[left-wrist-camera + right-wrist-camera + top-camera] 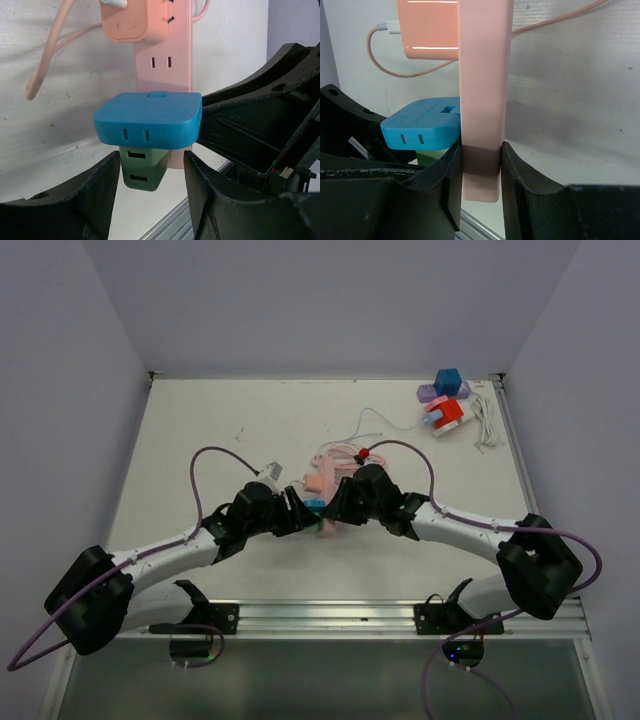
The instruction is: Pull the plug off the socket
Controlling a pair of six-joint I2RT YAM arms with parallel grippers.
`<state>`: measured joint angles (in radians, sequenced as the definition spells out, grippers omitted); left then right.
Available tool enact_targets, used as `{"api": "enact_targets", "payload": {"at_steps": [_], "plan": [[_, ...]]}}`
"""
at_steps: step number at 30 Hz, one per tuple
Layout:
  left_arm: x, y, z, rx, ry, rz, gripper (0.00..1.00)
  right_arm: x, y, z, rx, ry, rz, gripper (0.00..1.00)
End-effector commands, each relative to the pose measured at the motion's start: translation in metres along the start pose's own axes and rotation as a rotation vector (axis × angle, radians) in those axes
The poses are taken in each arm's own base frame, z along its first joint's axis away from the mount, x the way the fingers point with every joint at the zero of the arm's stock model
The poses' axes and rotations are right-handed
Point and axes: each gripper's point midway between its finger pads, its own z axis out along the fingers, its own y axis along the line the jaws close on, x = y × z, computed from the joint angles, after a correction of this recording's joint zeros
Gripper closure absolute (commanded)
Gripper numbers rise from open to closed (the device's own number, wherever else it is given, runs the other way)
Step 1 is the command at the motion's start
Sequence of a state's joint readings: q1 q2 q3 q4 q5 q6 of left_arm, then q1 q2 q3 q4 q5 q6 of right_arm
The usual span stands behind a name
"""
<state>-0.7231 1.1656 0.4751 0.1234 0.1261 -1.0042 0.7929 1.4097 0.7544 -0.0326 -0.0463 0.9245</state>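
A pink power strip [325, 480] lies mid-table, one end pinched between my arms. My right gripper [481, 160] is shut on the strip's near end [485, 75], a finger on each flat side. A blue plug [147, 120] sits in the strip, with a green plug [142, 170] just below it at the strip's end. My left gripper [151, 165] is open, its fingers either side of the green plug; the left finger is close to it, and the right finger stands apart beside the strip's edge. The blue plug also shows in the right wrist view [422, 125].
A pink charger [125, 20] with a pink cable is plugged in further along the strip. At the back right lies a purple strip [445, 392] with blue and red plugs and a white cable [485, 420]. An aluminium rail [330, 615] runs along the near edge.
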Motion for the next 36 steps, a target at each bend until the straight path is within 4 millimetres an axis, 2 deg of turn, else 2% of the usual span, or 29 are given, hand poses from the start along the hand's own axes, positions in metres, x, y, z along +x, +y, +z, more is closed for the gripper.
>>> {"api": "enact_targets", "payload": {"at_steps": [1,4,5,7,8,9,15,22,26,28,33,36], "plan": [[-0.016,-0.025,0.002,0.076,-0.057,0.002,0.44,-0.026,0.045,-0.017,-0.169,-0.094,0.018,1.0],[-0.016,-0.025,0.001,0.079,-0.063,0.001,0.55,-0.025,0.046,-0.018,-0.176,-0.095,0.012,1.0],[-0.017,-0.024,0.001,0.077,-0.069,-0.001,0.65,-0.025,0.045,-0.017,-0.172,-0.095,0.011,1.0],[-0.02,-0.026,-0.002,0.082,-0.083,0.001,0.78,-0.026,0.043,-0.018,-0.169,-0.103,0.006,1.0],[-0.021,-0.025,-0.003,0.08,-0.089,0.001,0.91,-0.023,0.039,-0.017,-0.16,-0.099,0.003,1.0],[-0.022,-0.024,-0.003,0.074,-0.098,0.0,0.99,-0.022,0.037,-0.017,-0.157,-0.101,-0.001,1.0],[-0.03,-0.025,-0.013,0.072,-0.149,0.005,1.0,-0.017,0.016,-0.022,-0.105,-0.119,-0.031,1.0],[-0.044,-0.037,-0.028,0.084,-0.197,0.027,1.0,-0.008,-0.04,-0.026,0.11,-0.13,-0.068,1.0],[-0.049,-0.045,-0.036,0.086,-0.203,0.038,1.0,0.0,-0.064,-0.024,0.205,-0.118,-0.064,1.0],[-0.059,-0.05,-0.044,0.082,-0.242,0.042,1.0,0.003,-0.072,-0.024,0.232,-0.11,-0.062,1.0],[-0.067,-0.051,-0.063,0.038,-0.263,0.052,1.0,-0.006,-0.076,-0.031,0.243,-0.142,-0.046,1.0],[-0.073,-0.053,-0.077,0.021,-0.291,0.053,1.0,-0.016,-0.067,-0.039,0.216,-0.165,-0.049,1.0]]}}
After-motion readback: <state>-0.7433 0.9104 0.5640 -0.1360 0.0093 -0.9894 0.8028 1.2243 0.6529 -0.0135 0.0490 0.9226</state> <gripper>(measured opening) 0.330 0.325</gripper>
